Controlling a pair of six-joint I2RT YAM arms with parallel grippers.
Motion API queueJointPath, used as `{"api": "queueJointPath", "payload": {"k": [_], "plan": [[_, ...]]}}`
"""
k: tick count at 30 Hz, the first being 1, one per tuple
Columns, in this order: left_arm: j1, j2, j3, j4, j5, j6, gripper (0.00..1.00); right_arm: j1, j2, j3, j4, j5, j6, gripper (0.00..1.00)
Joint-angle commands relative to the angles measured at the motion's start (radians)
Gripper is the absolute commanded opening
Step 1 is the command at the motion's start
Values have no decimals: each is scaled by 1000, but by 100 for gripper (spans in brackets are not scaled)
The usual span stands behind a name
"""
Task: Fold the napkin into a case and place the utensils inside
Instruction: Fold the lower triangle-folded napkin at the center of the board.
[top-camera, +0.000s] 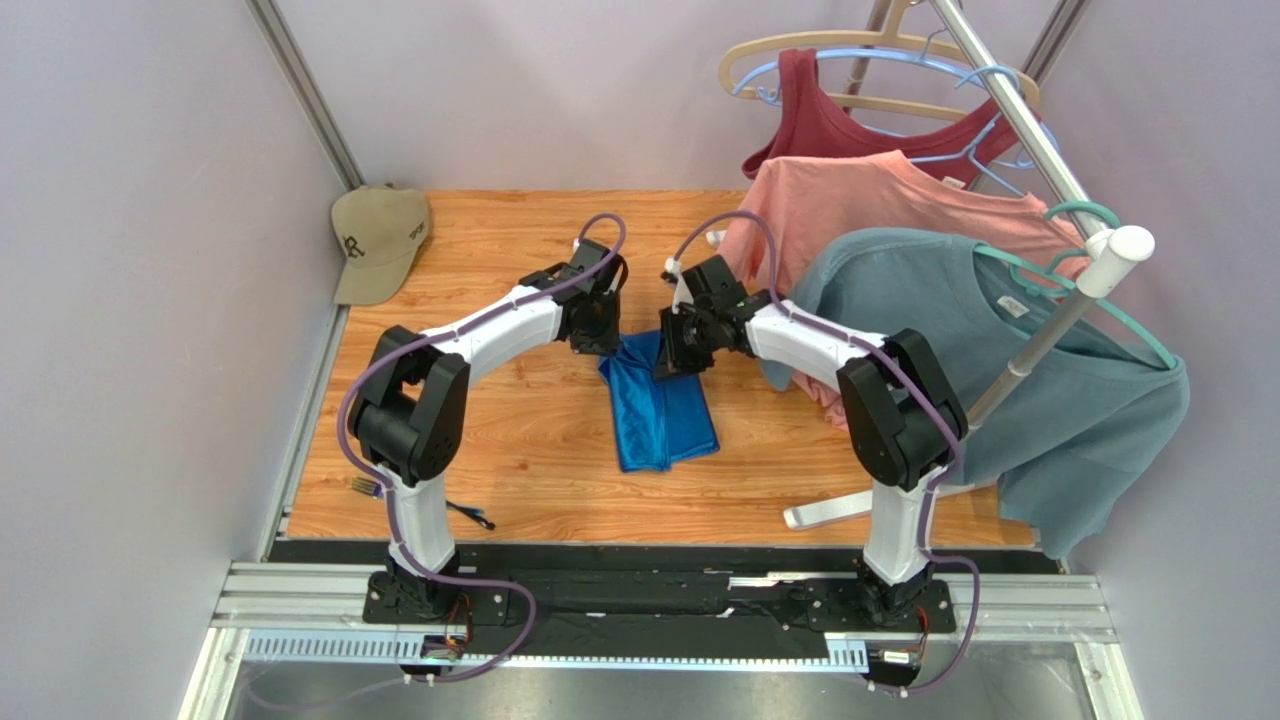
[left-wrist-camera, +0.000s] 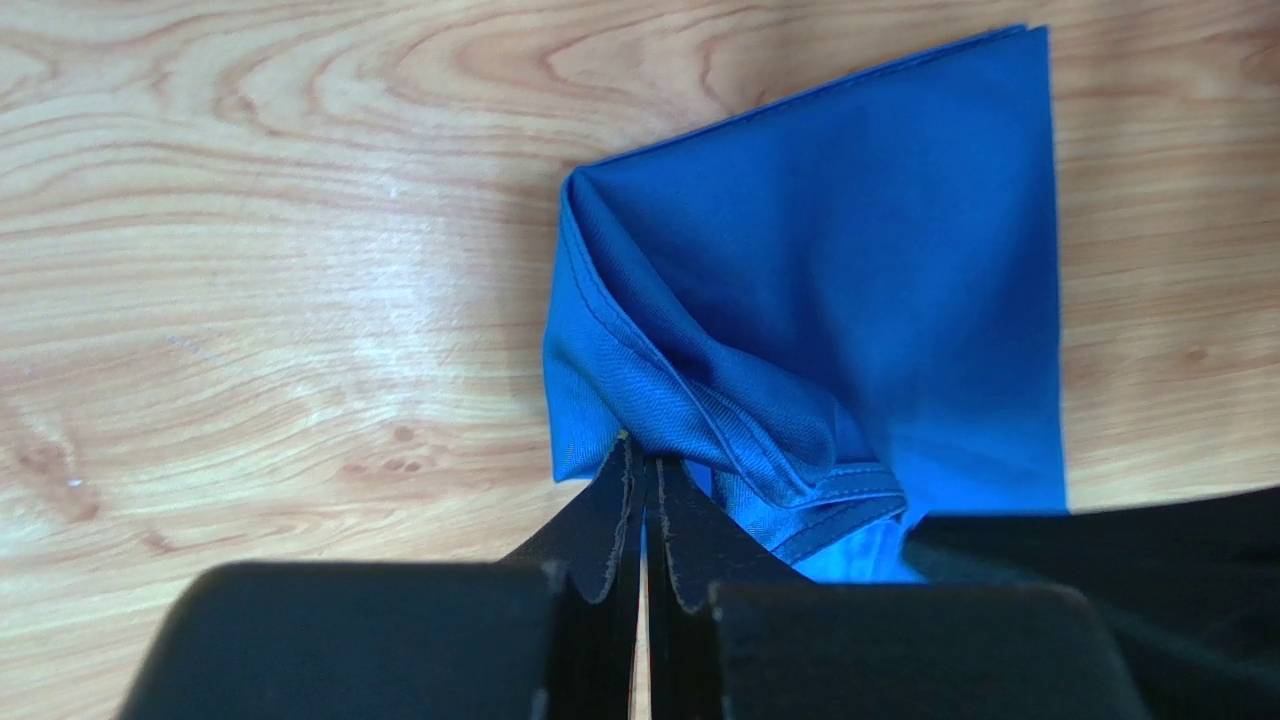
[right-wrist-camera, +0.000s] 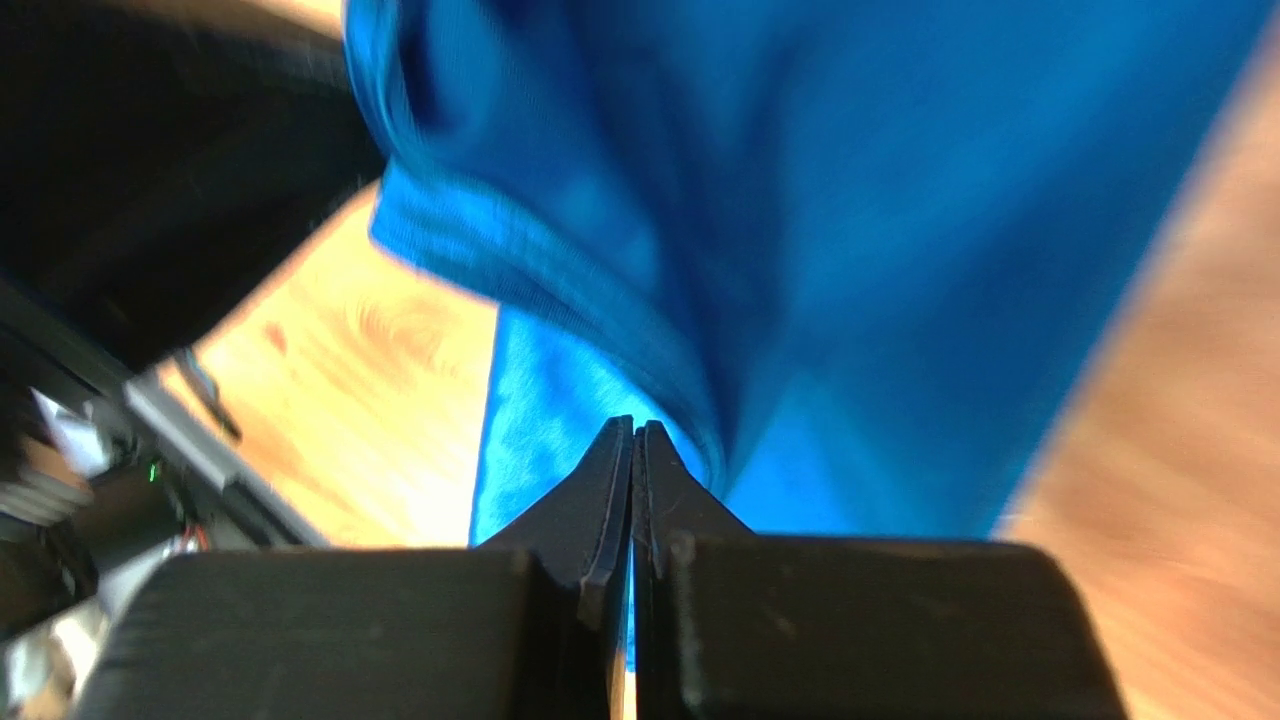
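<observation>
On the table (top-camera: 511, 443) the napkin (top-camera: 657, 413) looks light, limp and slippery, so it is best held at the hemmed corners. Left gripper (left-wrist-camera: 642, 468) is clamped tight on its far left corner; right gripper is shut but holds nothing.

We see arms (top-camera: 504, 320): white links, black joints | cables (top-camera: 355, 402): purple, looped along each arm | fingers (left-wrist-camera: 598, 528): black, wedge-shaped, rough-edged

Napkin (top-camera: 661, 417) on desk (top-camera: 511, 435), both arms reaching its far edge.
Left gripper (top-camera: 610, 336) and right gripper (top-camera: 676, 348) sit at the napkin's 12 o'clock edge; utensils (top-camera: 470, 518) lie toward 7 o'clock.
</observation>
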Motion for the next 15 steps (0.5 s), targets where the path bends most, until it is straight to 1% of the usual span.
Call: {"api": "queueJointPath", "payload": {"k": [1, 6, 9, 12, 15], "plan": [[-3, 8, 13, 74, 41, -42, 0, -41, -32, 98, -81, 142, -48, 1], [-3, 31, 43, 91, 69, -78, 0, -57, 55, 178, -64, 140, -89, 0], [-3, 47, 62, 103, 75, -101, 0, -61, 93, 211, -45, 125, -79, 0], [-3, 82, 89, 103, 88, -128, 0, -63, 139, 215, -29, 117, -60, 0], [-5, 108, 89, 140, 113, -169, 0, -64, 166, 204, -12, 114, -49, 0]]}}
